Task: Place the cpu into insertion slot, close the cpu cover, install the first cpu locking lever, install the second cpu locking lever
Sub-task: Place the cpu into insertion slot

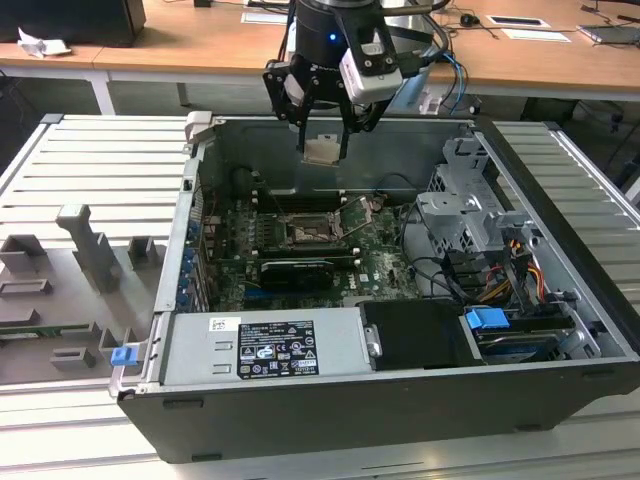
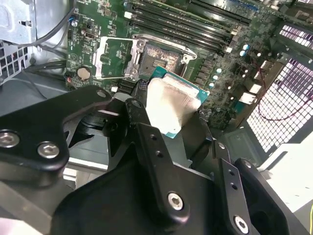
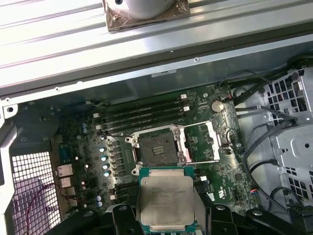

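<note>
- Fingers (image 2: pixel 146 142) clamped tight on the cpu (image 3: pixel 166 198), holding it flat, high over the open computer case (image 1: pixel 400 420).
- Down below, the insertion slot (image 3: pixel 159 149) sits bare on the green board (image 3: pixel 220 166): nothing seated yet.
- Beside it the cpu cover (image 3: pixel 203 142) lies flipped open. Closing it and both lever steps look not yet done.
- Memory slots (image 3: pixel 142 115) run just beside the slot. Cables (image 1: pixel 432 268) and the drive cage (image 1: pixel 465 205) crowd the cover's side, though the way down looks open.
</note>
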`<state>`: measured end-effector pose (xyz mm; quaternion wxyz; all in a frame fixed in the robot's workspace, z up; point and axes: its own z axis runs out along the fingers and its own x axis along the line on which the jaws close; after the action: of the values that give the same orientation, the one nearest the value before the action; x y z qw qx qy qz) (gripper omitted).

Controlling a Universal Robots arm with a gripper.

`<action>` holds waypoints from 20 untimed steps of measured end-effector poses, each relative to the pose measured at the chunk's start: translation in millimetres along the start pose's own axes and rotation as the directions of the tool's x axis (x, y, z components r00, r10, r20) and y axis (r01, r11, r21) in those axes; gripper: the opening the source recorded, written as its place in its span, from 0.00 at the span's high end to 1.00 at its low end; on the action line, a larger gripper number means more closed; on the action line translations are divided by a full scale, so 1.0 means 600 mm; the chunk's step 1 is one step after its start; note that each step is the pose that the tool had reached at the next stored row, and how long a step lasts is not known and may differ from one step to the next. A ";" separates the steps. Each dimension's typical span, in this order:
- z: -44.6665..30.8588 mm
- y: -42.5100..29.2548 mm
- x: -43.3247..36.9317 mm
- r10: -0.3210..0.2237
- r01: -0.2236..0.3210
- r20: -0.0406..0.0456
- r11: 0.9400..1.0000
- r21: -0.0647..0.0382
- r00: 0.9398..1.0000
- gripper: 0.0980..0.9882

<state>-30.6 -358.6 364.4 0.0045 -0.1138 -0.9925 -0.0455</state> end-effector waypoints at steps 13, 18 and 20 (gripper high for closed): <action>0.010 -0.001 0.000 0.176 -0.176 0.016 0.984 -0.005 0.984 0.52; 0.014 -0.001 0.000 0.178 -0.178 0.016 0.984 -0.004 0.984 0.52; 0.015 -0.001 0.000 0.205 -0.205 0.019 0.979 -0.004 0.978 0.52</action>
<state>-30.6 -358.6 355.5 -0.0003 -0.2161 -0.9753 -0.0449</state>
